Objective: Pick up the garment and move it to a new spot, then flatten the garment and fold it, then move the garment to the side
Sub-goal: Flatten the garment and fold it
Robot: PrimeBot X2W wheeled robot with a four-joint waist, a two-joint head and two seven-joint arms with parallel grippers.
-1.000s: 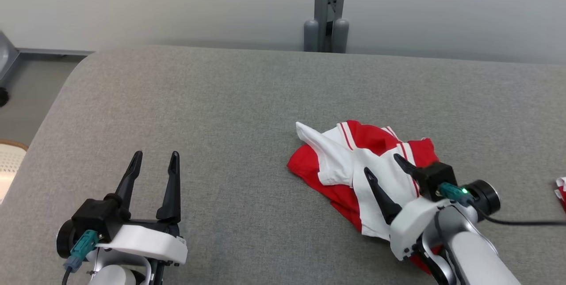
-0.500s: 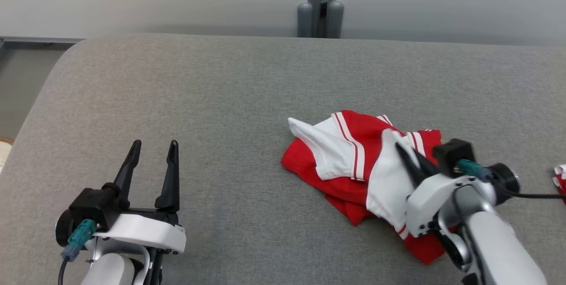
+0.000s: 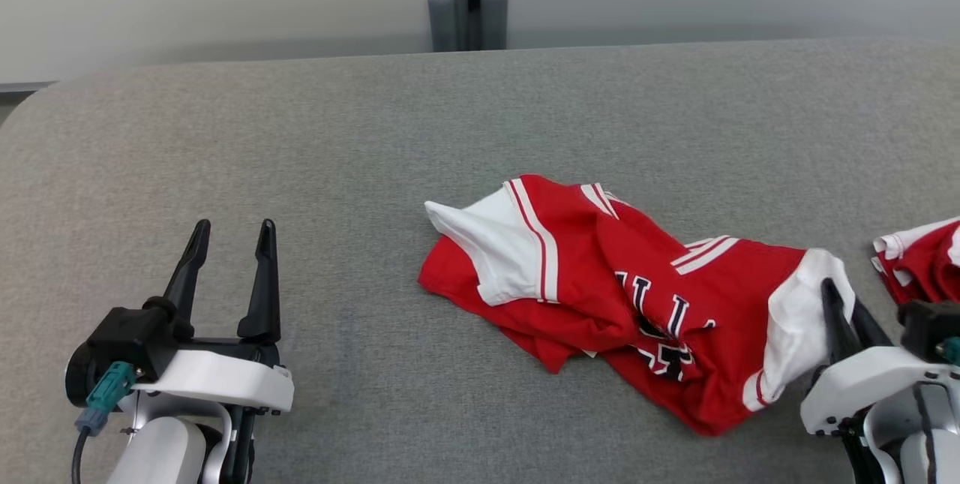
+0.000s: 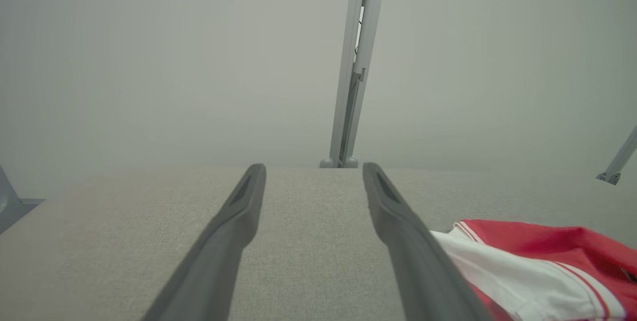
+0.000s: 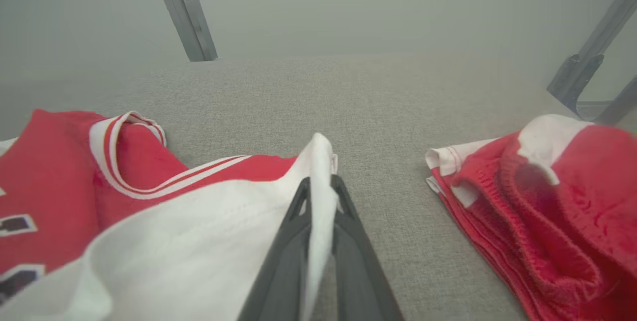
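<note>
Red-and-white garment [image 3: 600, 274], crumpled, right of centre on the grey bench [image 3: 300, 169]; its white right edge is pinched in the closed right gripper [image 3: 841, 295]. Step in hand: pick-up and move. The next move calls for lifting it clear toward open bench. Left gripper [image 3: 234, 227] gapes empty, well apart.

Red garment [image 3: 585, 274] with white panels and red-white stripes, grey woven surface [image 3: 300, 169]

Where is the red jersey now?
The red jersey lies right of centre on the grey surface in the head view, its white edge pinched by the right hand.
</note>
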